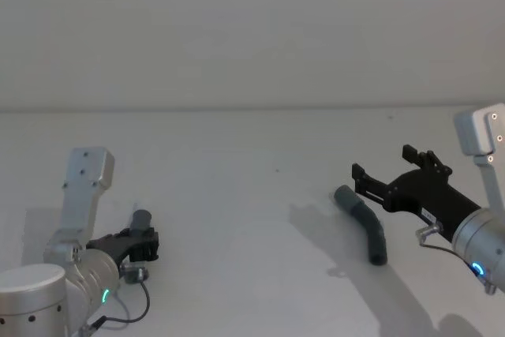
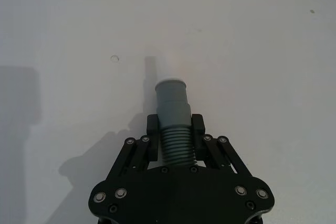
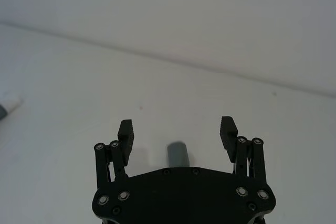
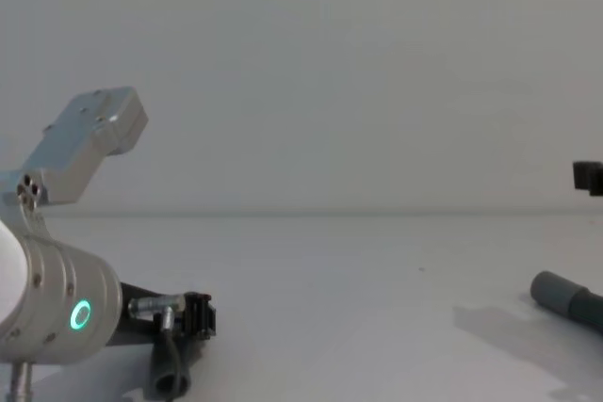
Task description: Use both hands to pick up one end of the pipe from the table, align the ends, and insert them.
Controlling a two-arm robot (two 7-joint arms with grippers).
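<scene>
Grey ribbed pipe (image 2: 176, 145), white tip (image 2: 165, 66) forward, is clamped in our left pincer (image 2: 175, 127) near the tabletop's (image 1: 237, 195) near left corner. Our right pincer (image 3: 177, 130) hangs, jaws apart, above the second pipe piece (image 1: 367, 222) lying toward the right edge.

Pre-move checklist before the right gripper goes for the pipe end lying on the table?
1. Left gripper shut on pipe behind the tipped end: ok.
2. Right gripper open: ok.
3. Socket end centred between its jaws: ok.
4. Right gripper down at socket height: not ok, it hovers above.
5. Ends aligned: not ok, far apart.
6. Socket bore clear: cannot tell.
</scene>
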